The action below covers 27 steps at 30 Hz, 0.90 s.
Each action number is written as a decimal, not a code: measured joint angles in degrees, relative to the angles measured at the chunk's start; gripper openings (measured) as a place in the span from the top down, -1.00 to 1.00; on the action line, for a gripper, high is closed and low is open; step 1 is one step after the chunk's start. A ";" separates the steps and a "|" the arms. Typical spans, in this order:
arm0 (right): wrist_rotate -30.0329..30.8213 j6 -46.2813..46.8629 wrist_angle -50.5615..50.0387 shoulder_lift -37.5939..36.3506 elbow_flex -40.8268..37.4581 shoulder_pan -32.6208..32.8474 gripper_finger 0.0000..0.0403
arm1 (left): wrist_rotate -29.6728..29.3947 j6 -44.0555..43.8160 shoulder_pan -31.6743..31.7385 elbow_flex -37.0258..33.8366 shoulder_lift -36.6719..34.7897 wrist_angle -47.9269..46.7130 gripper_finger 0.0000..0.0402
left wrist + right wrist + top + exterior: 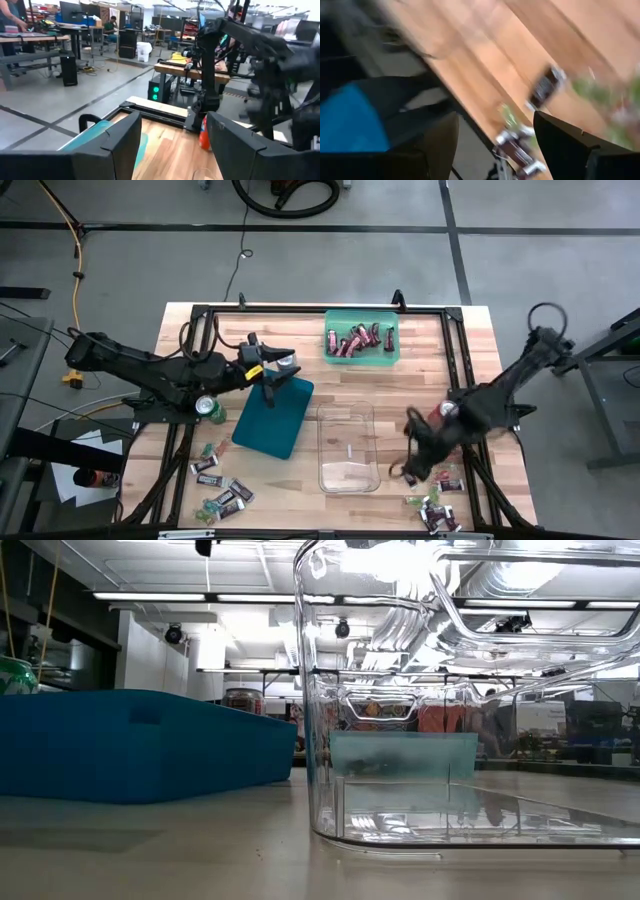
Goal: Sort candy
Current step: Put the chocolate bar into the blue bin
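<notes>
With my left jaws (283, 366) wide and empty over the blue tray (273, 418), and my right jaws (412, 448) likewise wide and empty above the candy (436, 508) at the table's (430, 340) edge, a hasty grab could knock pieces off.

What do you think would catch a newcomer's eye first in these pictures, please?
Probably the three bins on the wooden table: a green tray of dark red candy bars at the far edge, a tilted dark teal bin left of centre, and an empty clear plastic container mid-table. Next, loose wrapped sweets lie in piles at the near-left and near-right corners, the open right gripper hovering by the latter.
</notes>
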 joint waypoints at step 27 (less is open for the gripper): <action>-7.09 13.60 5.31 29.90 0.23 3.59 0.09 | 1.34 -1.62 1.52 0.00 0.02 -0.48 -0.05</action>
